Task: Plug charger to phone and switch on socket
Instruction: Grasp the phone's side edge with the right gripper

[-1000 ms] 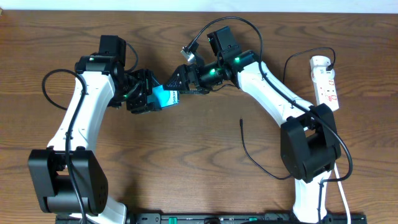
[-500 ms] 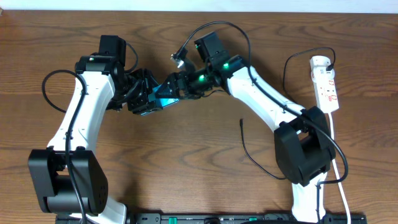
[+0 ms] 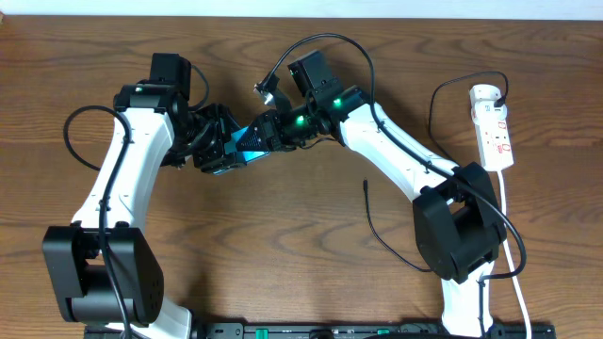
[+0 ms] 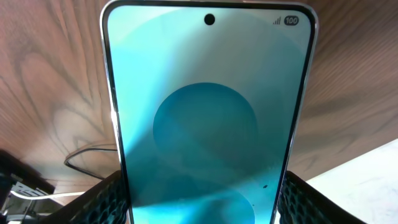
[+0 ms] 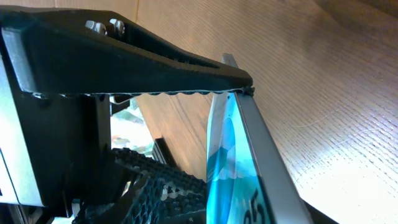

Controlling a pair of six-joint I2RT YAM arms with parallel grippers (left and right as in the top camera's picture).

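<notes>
**A:** Arm poses, from overhead?

**B:** The left arm (image 3: 121,179) rises from the near-left base with its elbow out and its forearm bent in toward the centre. The right arm (image 3: 396,155) comes from the near-right base and stretches diagonally across the surface (image 3: 283,245). The two wrists meet nose to nose just left of centre, on the far half.

**A:** Phone?

**B:** The phone (image 3: 247,146) is between the two wrists, lifted off the wood. Overhead shows only a teal sliver of it. The left jaws are pinching it. In the left wrist view the textured pads (image 4: 102,199) press on both long edges near its lower end. The screen faces that camera, with the punch-hole lens at the top and "100" in the corner.

**A:** Right jaws?

**B:** Spread. In the right wrist view the upper finger (image 5: 137,56), serrated underneath, sits high in frame. Bare wood shows below it, and its tip touches the phone's end corner. The phone appears edge-on there. Black mesh shows low in the frame; I can't tell whose it is.

**A:** Charger and socket?

**B:** The overhead view shows them best. The charger (image 3: 366,202) lies loose on the surface right of centre. Its plug tip points to the far side, near the right forearm and well apart from the phone. The socket (image 3: 495,122) lies at the far right, its white cord running toward the near edge. A black lead loops in at its far end. The switches are too small to read.
</notes>
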